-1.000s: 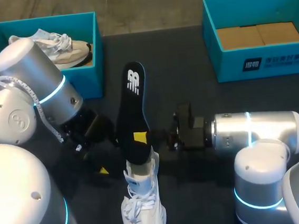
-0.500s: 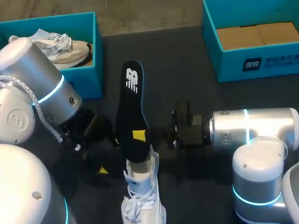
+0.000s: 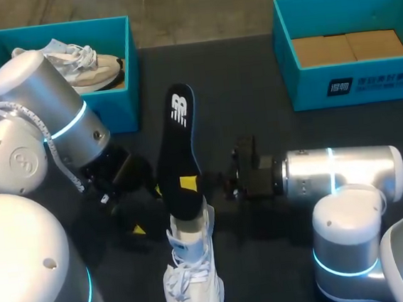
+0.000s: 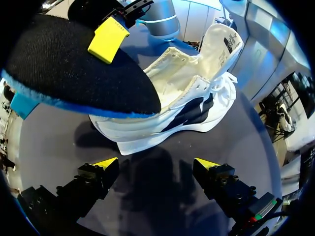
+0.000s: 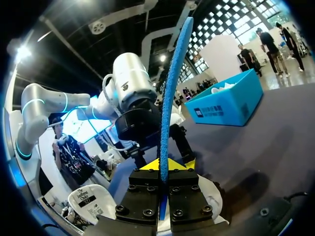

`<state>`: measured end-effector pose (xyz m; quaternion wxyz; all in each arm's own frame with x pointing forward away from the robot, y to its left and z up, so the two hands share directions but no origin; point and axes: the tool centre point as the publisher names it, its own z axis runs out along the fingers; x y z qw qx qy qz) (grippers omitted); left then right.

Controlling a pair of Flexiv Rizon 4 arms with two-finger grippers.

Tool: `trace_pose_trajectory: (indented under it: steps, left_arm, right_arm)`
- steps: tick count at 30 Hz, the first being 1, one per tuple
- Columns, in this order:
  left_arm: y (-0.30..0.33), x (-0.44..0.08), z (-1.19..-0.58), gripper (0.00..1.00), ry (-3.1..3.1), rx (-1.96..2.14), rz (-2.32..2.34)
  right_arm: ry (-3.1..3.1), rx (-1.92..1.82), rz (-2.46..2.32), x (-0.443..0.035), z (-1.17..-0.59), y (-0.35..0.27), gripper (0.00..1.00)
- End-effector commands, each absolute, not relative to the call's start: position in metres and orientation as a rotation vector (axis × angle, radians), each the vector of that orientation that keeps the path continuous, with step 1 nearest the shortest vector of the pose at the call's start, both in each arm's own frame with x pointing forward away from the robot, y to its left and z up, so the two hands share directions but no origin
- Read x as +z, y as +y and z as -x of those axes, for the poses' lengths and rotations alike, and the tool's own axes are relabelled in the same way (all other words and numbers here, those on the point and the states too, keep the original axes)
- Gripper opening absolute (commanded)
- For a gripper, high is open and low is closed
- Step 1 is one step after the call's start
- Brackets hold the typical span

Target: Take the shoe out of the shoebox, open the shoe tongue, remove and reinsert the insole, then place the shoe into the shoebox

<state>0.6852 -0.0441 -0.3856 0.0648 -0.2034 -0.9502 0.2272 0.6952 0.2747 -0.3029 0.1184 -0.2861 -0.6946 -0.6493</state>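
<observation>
My right pincer (image 5: pixel 162 164) is clamped on the insole (image 3: pixel 179 153), holding it over the heel of the shoe (image 3: pixel 192 280). My left pincer (image 4: pixel 155 167) stands apart beside the shoe, touching nothing.

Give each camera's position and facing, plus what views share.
Head view: above and behind, looking down on the table; left arm, right arm at the sides.
Left wrist view: on the left wrist, facing the shoe past the open left gripper.
Right wrist view: on the right wrist, facing the left arm past the right gripper.
Shared: all three show the insole the right gripper clamps.
</observation>
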Motion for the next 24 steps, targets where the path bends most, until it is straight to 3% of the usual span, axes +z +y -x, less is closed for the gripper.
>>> trace_pose_trajectory:
  steps: [1, 24]
  left_arm:
    - [-0.044, -0.385, -0.684, 1.0, -2.869, 0.686, 0.615]
    - [-0.044, -0.385, -0.684, 1.0, -2.869, 0.686, 0.615]
  right_arm:
    - [-2.035, -1.894, 0.852, -0.302, -0.691, 0.273, 0.0]
    - [-2.007, -1.881, 0.856, -0.314, -0.694, 0.269, 0.0]
